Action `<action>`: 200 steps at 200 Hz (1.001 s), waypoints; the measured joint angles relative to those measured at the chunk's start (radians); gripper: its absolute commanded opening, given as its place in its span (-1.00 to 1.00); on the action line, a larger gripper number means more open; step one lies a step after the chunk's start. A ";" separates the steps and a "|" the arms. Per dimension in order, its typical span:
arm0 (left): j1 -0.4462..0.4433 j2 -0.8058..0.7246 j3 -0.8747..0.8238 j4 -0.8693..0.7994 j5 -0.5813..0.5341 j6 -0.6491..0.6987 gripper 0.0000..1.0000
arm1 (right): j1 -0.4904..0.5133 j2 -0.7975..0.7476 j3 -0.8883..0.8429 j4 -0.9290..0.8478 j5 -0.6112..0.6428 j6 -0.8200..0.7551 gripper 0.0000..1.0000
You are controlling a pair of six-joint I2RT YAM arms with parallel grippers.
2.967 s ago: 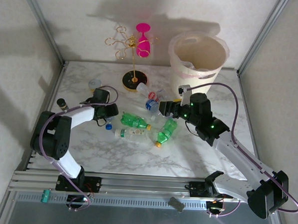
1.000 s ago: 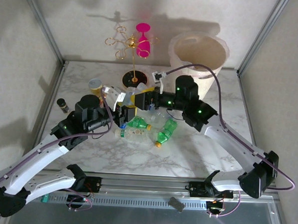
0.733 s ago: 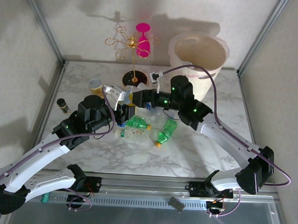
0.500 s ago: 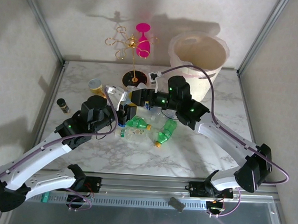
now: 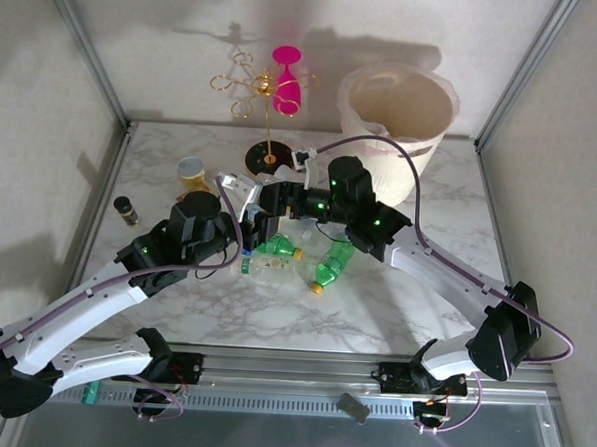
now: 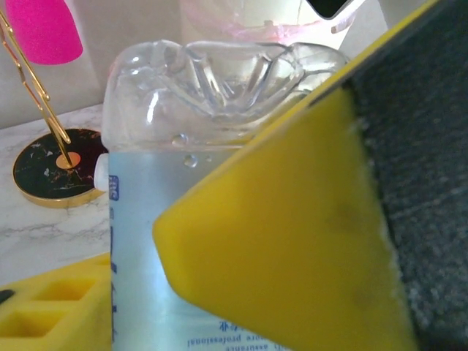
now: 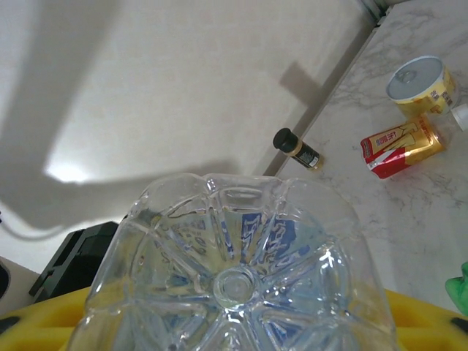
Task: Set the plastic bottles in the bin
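**Clear bottle mid-air btwn both my pincers**

I'm reaching both arms over the middle of the tabletop (image 5: 374, 308), w/ my L pincer (image 5: 244, 213) and R pincer (image 5: 270, 200) meeting nose to nose above the loose bottles. A clear bottle (image 6: 168, 183) w/ a blue label is sitting btwn the yellow fingers of both. In the L wrist view its ribbed base is pointing away from the lens; one yellow finger is crossing in front of it and the other is lying just beside the label. In the R wrist view the base (image 7: 234, 281) is facing the lens, w/ yellow showing at both lower corners. Whether either pincer is pinching the bottle or standing slightly spread around it, I can't tell.

Below, two green bottles (image 5: 277, 246) (image 5: 334, 260) are lying on the tabletop, w/ a small clear bottle (image 5: 261, 267) just beside them. The bin (image 5: 436, 119) is standing upright at the far R, well apart from my pincers. A yellow tub (image 5: 191, 168) and a dark vial (image 5: 126, 209) are sitting on the L side. A gold stand (image 5: 268, 132) is holding a pink glass (image 5: 286, 83) at the far edge.
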 measured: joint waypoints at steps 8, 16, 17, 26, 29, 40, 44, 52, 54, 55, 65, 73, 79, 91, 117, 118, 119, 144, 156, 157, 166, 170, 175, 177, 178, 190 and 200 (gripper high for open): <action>0.000 0.000 0.002 0.000 0.006 -0.004 0.47 | 0.001 -0.005 -0.002 0.001 0.011 0.000 0.01; -0.001 -0.001 0.005 0.000 0.014 -0.008 0.53 | 0.002 -0.011 -0.004 0.001 0.027 -0.001 0.00; -0.001 -0.002 0.005 0.000 0.016 -0.007 0.53 | 0.002 -0.011 -0.005 0.001 0.029 -0.001 0.00; -0.004 -0.008 0.005 0.003 0.026 -0.011 0.58 | 0.002 -0.020 -0.008 0.000 0.048 -0.003 -0.01; -0.005 -0.011 0.005 0.003 0.027 -0.016 0.60 | 0.002 -0.023 -0.009 0.000 0.053 -0.004 -0.01; -0.007 -0.027 0.005 0.004 0.034 -0.021 0.65 | 0.002 -0.037 -0.018 -0.004 0.076 -0.006 -0.02; -0.007 -0.035 0.005 0.005 0.034 -0.027 0.66 | 0.002 -0.043 -0.021 -0.006 0.082 -0.008 -0.02; -0.007 -0.054 0.005 0.011 0.034 -0.035 0.68 | 0.001 -0.056 -0.030 -0.006 0.099 -0.012 -0.02; -0.007 -0.060 0.005 0.013 0.034 -0.039 0.68 | 0.001 -0.060 -0.033 -0.006 0.104 -0.013 -0.02; -0.007 -0.061 0.005 0.014 0.034 -0.040 0.68 | 0.001 -0.061 -0.034 -0.006 0.106 -0.013 -0.02; -0.007 -0.087 0.003 0.021 0.029 -0.053 0.69 | -0.001 -0.082 -0.047 -0.010 0.126 -0.017 -0.02; -0.007 -0.111 -0.005 0.039 0.017 -0.072 0.69 | -0.003 -0.098 -0.055 -0.011 0.140 -0.021 -0.02; -0.007 -0.128 -0.014 0.052 0.005 -0.086 0.69 | -0.005 -0.109 -0.063 -0.013 0.152 -0.024 -0.02; -0.007 -0.160 -0.036 0.072 -0.033 -0.119 0.70 | -0.010 -0.132 -0.073 -0.025 0.175 -0.030 -0.02; -0.003 -0.188 -0.077 0.072 -0.150 -0.206 0.71 | -0.027 -0.171 -0.079 -0.067 0.232 -0.057 -0.01; -0.002 -0.188 -0.078 0.071 -0.155 -0.211 0.71 | -0.028 -0.172 -0.079 -0.069 0.234 -0.058 -0.01; -0.001 -0.188 -0.079 0.070 -0.157 -0.214 0.70 | -0.028 -0.174 -0.079 -0.071 0.237 -0.059 -0.01; 0.083 -0.148 -0.115 0.038 -0.179 -0.325 0.66 | -0.060 -0.211 -0.079 -0.120 0.292 -0.101 -0.01; 0.161 -0.129 -0.162 0.038 -0.139 -0.376 0.66 | -0.087 -0.231 -0.079 -0.139 0.311 -0.117 -0.01; 0.167 -0.129 -0.165 0.038 -0.137 -0.378 0.66 | -0.089 -0.233 -0.079 -0.140 0.312 -0.117 -0.01; 0.237 -0.127 -0.211 0.033 -0.097 -0.411 0.66 | -0.119 -0.248 -0.079 -0.156 0.325 -0.132 0.00; 0.270 -0.127 -0.231 0.031 -0.075 -0.424 0.66 | -0.130 -0.253 -0.079 -0.162 0.328 -0.137 0.00; 0.310 -0.127 -0.251 0.028 -0.053 -0.439 0.66 | -0.148 -0.259 -0.076 -0.173 0.336 -0.145 0.00; 0.325 -0.127 -0.259 0.027 -0.043 -0.443 0.66 | -0.154 -0.260 -0.074 -0.178 0.337 -0.147 0.00; 0.330 -0.127 -0.261 0.028 -0.040 -0.445 0.66 | -0.159 -0.262 -0.073 -0.180 0.340 -0.150 0.00; 0.397 -0.126 -0.285 0.018 0.005 -0.464 0.66 | -0.201 -0.265 -0.052 -0.211 0.354 -0.171 0.00; 0.423 -0.123 -0.286 0.019 0.032 -0.468 0.66 | -0.232 -0.263 -0.024 -0.238 0.368 -0.192 0.01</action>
